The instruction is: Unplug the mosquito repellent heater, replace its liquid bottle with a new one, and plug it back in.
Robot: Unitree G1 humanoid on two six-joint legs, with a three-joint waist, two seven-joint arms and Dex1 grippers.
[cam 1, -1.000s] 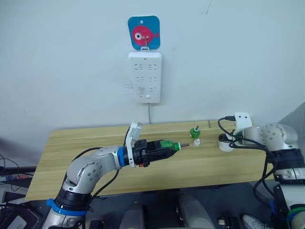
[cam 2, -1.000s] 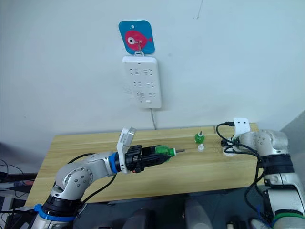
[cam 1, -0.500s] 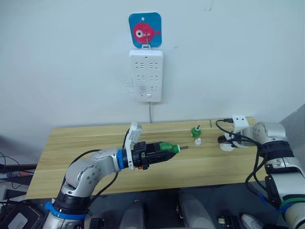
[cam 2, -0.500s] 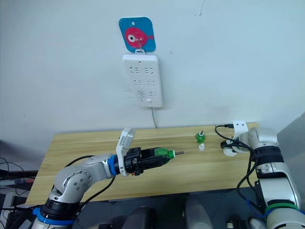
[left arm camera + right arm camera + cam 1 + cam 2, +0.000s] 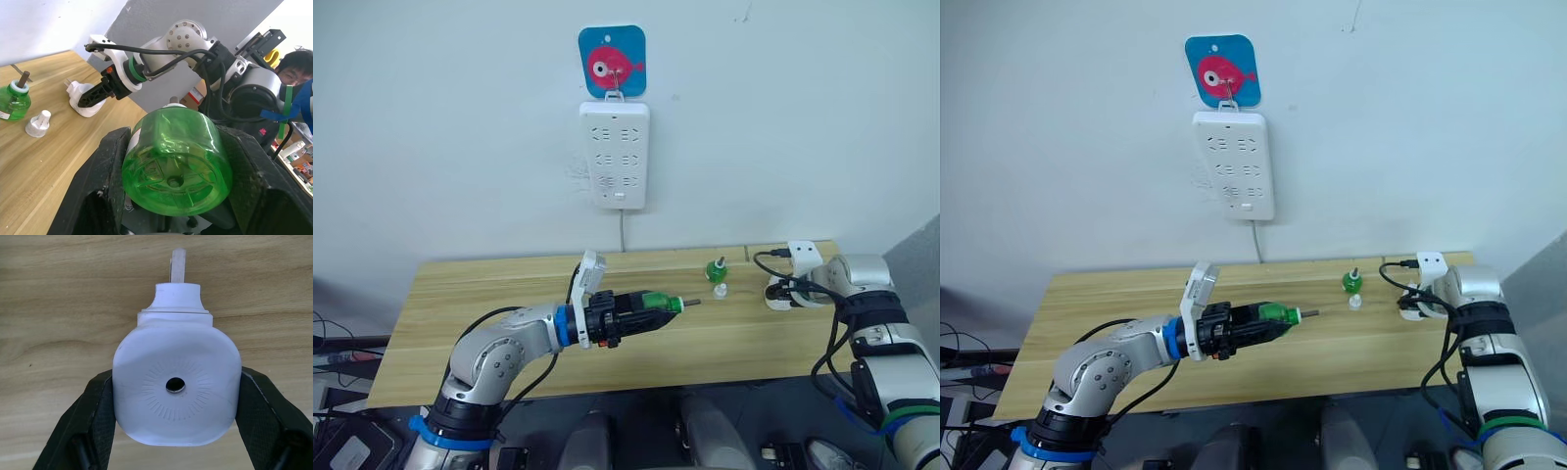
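Observation:
My left gripper (image 5: 648,305) is shut on a green liquid bottle (image 5: 656,301), held lying sideways above the middle of the wooden table (image 5: 489,294), its wick tip pointing right. The left wrist view looks at the bottle's base (image 5: 177,166) between the fingers (image 5: 110,169). The white mosquito repellent heater (image 5: 176,387) sits at the table's right end, with my right gripper (image 5: 781,292) shut on its sides, vent disc toward the wrist camera. I cannot tell whether it rests on the wood. A second green bottle (image 5: 714,268) stands upright between the grippers, with a small white cap (image 5: 720,290) beside it.
A tall white power strip (image 5: 615,155) hangs on the wall under a blue fish hook (image 5: 611,61), its cable dropping behind the table. A person (image 5: 293,63) is behind the robot's right arm in the left wrist view.
The right arm has shifted slightly at the wrist while the heater stays at the table's right end. The left gripper and its bottle have hardly moved.

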